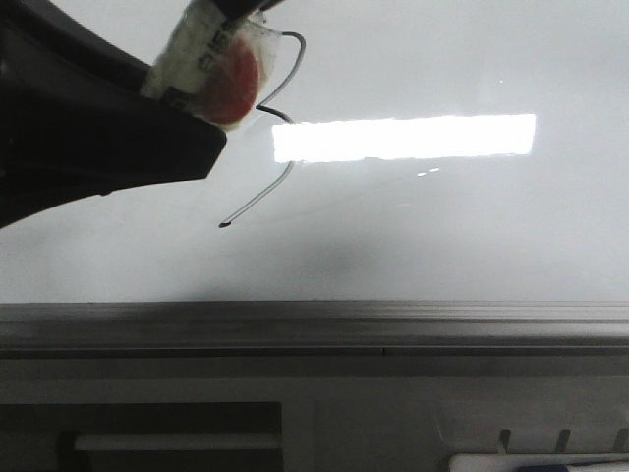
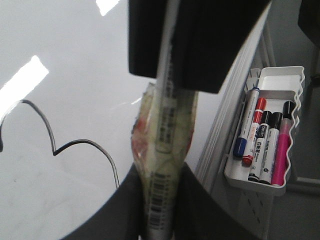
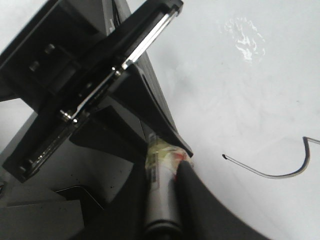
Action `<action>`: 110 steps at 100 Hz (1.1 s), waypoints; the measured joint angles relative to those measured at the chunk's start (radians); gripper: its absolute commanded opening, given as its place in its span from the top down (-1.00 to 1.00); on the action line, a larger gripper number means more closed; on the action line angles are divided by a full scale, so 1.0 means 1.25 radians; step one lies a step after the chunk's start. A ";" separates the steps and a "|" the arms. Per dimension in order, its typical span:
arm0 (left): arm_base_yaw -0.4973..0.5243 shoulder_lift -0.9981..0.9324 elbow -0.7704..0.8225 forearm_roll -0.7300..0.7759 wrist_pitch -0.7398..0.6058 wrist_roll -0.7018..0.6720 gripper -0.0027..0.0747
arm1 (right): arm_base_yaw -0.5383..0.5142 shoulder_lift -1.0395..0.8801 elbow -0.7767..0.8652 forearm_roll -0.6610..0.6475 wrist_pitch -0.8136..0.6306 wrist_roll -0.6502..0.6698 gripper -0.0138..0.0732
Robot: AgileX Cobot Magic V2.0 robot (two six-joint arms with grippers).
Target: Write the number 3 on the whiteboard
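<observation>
The number 3 (image 1: 257,202) is a thin black line on the whiteboard (image 1: 442,226), just left of the bright glare. It also shows in the left wrist view (image 2: 82,141) and its tail in the right wrist view (image 3: 272,176). A tape-wrapped marker (image 1: 211,64) with a red part sits at the upper left, in front of the top of the 3. My left gripper (image 2: 159,170) is shut on the marker (image 2: 162,125). My right gripper (image 3: 162,165) is shut on the same marker (image 3: 160,190). Each wrist view shows the other gripper's black body on the marker's far end.
A grey metal rail (image 1: 393,329) runs along the whiteboard's bottom edge. A white tray (image 2: 280,75) with several spare markers hangs beside the rail. A dark arm body (image 1: 88,138) fills the upper left of the front view.
</observation>
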 measured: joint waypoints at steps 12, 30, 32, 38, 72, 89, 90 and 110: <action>0.000 0.000 0.000 0.002 0.000 0.002 0.98 | 0.000 0.000 0.000 0.000 0.000 0.000 0.75; 0.000 0.000 0.000 -0.012 -0.005 -0.002 0.98 | 0.000 0.000 0.000 0.000 -0.006 0.000 -0.23; 0.000 0.000 0.000 -0.021 -0.005 -0.002 0.98 | 0.000 0.000 0.000 0.000 -0.007 0.000 -0.34; 0.000 0.000 0.000 -0.049 -0.005 -0.007 0.98 | 0.000 0.000 0.000 0.000 -0.016 0.000 -0.53; 0.021 0.000 0.000 -0.665 -0.036 -0.011 0.99 | -0.059 -0.027 0.000 0.000 -0.129 -0.001 -0.40; 0.071 0.014 0.000 -0.789 -0.063 -0.013 0.99 | -0.062 -0.033 0.000 0.000 -0.131 -0.001 -0.40; 0.076 0.017 0.000 -0.792 -0.062 -0.013 0.99 | -0.062 -0.033 0.000 0.000 -0.131 -0.001 -0.40; 0.132 0.057 0.000 -0.803 -0.028 -0.013 0.99 | -0.062 -0.033 0.000 0.000 -0.128 -0.001 -0.40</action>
